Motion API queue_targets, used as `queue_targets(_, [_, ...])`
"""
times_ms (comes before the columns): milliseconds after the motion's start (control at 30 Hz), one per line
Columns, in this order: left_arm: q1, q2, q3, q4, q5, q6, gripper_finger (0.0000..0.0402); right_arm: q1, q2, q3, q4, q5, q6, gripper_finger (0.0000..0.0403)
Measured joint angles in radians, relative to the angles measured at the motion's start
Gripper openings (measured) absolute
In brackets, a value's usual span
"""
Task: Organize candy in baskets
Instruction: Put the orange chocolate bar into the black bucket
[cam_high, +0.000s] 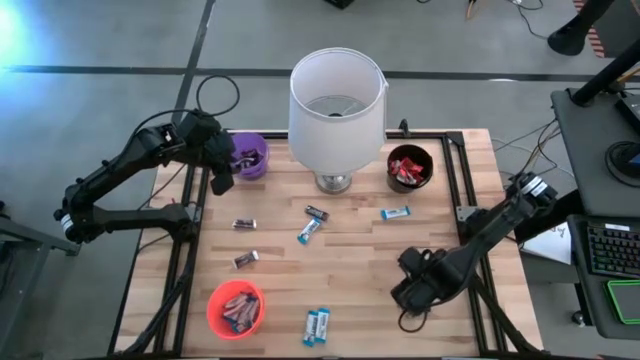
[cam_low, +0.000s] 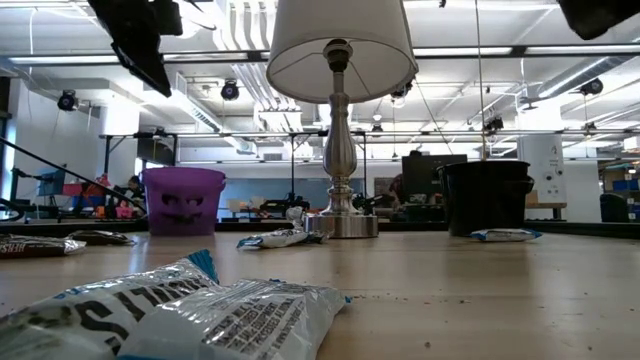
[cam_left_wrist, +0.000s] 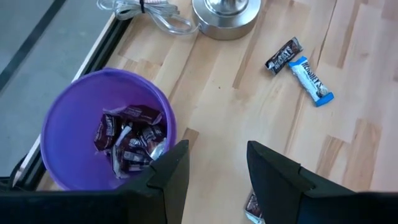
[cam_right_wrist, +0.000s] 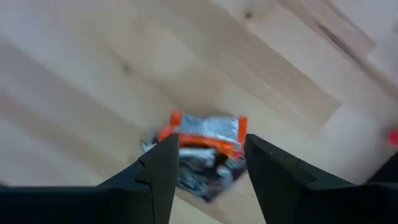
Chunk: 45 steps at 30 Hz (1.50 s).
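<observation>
many wrappers (wood tabletop (cam_high: 360, 265))

Wooden table (cam_high: 360, 260) with lamp (cam_high: 336, 100), three baskets (cam_high: 236, 308), scattered candy bars (cam_high: 310, 231).

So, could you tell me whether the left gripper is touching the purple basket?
Apart. The left wrist view shows the left gripper open and empty, floating clear above the purple basket rim and the table.

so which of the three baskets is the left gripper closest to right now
The purple basket, at the table's back left beside the left gripper. The black basket sits past the lamp, the orange basket at the front.
</observation>
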Motion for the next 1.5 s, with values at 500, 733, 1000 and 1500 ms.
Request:
queue_targets(500, [0.000, 0.000, 0.000, 0.002, 0.000, -0.174, 0.0143, 0.000, -0.022, -0.136, 0.054, -0.018, -0.656, 0.0173])
queue_targets(733, [0.000, 0.000, 0.000, 0.002, 0.000, -0.202, 0.0143, 0.003, -0.023, -0.188, 0.123, -0.085, -0.743, 0.0173])
queue_targets(1000, [0.000, 0.000, 0.000, 0.002, 0.000, -0.216, 0.0143, 0.006, -0.023, -0.195, 0.227, -0.096, -0.772, 0.0173])
queue_targets(1500, [0.000, 0.001, 0.000, 0.002, 0.000, -0.220, 0.0143, 0.006, -0.023, -0.234, 0.307, -0.096, -0.766, 0.0173])
